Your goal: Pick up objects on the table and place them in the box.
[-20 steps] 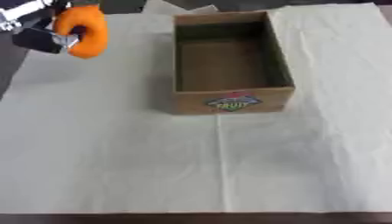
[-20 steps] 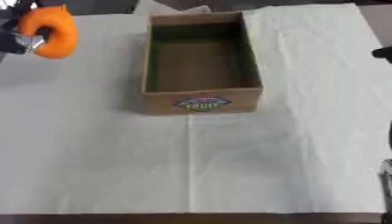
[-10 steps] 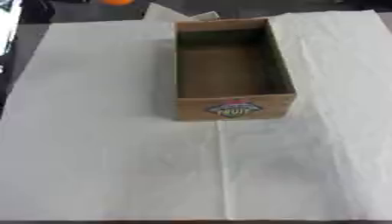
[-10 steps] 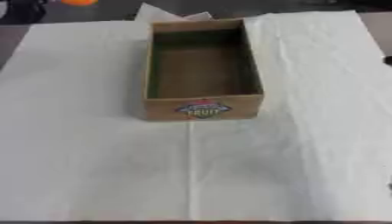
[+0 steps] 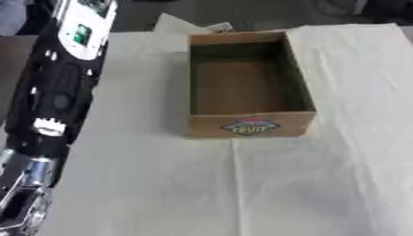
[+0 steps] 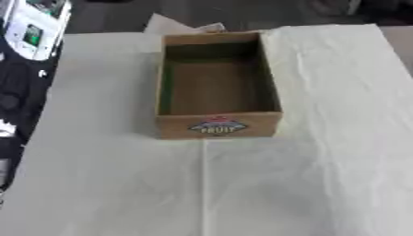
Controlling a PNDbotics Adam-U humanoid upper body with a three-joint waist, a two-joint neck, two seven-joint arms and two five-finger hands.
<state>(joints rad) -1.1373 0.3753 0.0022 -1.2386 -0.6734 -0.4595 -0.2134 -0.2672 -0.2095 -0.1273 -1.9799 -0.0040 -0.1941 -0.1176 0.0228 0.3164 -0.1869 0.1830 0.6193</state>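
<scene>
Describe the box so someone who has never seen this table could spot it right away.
A pale cloth covers the table. Toward its far middle stands an open brown cardboard box, nothing showing inside. A colourful diamond-shaped label marks the short side facing the robot.

box (image 5: 250,126) brown cardboard, inside darker brown, green tint seen on inner walls; front label printed with red, blue and white emblem, lettering in pale yellow. cloth (image 5: 339,175) off-white, plain, creased. left arm (image 5: 56,87) black, white panel with small green mark near top, silver joint at lower end. table (image 6: 399,39) edge brownish where uncovered. pale paper scrap (image 5: 174,23) behind box.
</scene>
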